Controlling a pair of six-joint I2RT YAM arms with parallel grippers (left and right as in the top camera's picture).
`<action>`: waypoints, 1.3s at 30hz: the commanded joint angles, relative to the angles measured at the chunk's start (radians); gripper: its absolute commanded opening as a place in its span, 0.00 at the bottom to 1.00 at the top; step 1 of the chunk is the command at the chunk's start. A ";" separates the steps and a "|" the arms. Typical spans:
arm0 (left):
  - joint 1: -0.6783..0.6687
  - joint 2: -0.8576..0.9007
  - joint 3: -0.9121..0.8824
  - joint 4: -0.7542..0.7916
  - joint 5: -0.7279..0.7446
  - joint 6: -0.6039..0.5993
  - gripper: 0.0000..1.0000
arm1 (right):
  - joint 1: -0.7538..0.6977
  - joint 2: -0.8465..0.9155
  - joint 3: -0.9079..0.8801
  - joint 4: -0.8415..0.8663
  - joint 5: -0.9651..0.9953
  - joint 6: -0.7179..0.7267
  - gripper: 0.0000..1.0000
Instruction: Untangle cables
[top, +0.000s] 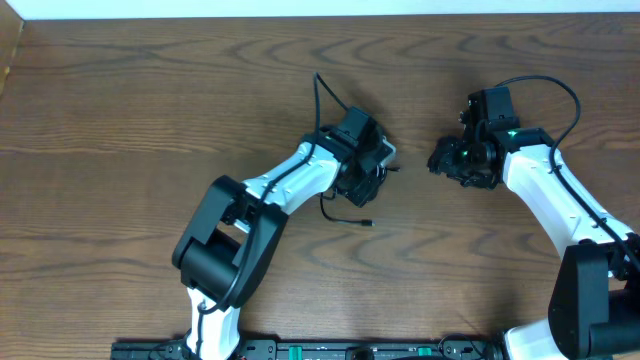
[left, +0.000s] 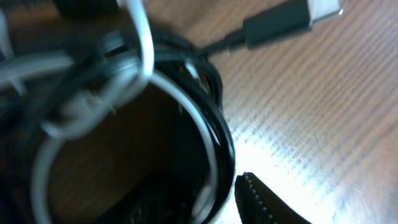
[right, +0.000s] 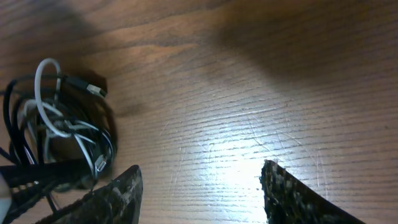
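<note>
The cables (right: 62, 127), thin black and white strands looped into a small bundle, lie at the left of the right wrist view. In the left wrist view the white loop (left: 205, 124) fills the frame, with a black plug (left: 277, 23) at the top right. From overhead my left gripper (top: 365, 172) covers the bundle, and one black end (top: 345, 215) trails out below it. Both of its fingers (left: 264, 202) show, one a sliver clear of the loop; the jaws stand apart around the bundle. My right gripper (right: 200, 183) is open over bare wood, to the right of the bundle (top: 438, 160).
The wooden table (top: 120, 100) stretches wide on every side. The left arm's own thicker black wire (top: 322, 100) arcs up behind its wrist. A ridged black finger of the left gripper (right: 37, 175) shows beside the bundle in the right wrist view.
</note>
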 joint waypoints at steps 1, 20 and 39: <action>-0.010 0.063 -0.008 0.003 -0.054 0.027 0.30 | -0.008 0.008 0.004 -0.005 0.000 -0.022 0.57; -0.003 -0.344 0.045 -0.142 0.007 -0.154 0.08 | 0.012 -0.046 0.004 0.201 -0.559 -0.129 0.52; 0.045 -0.390 0.045 -0.149 0.000 -0.323 0.08 | 0.033 -0.114 0.004 0.265 -0.747 -0.054 0.49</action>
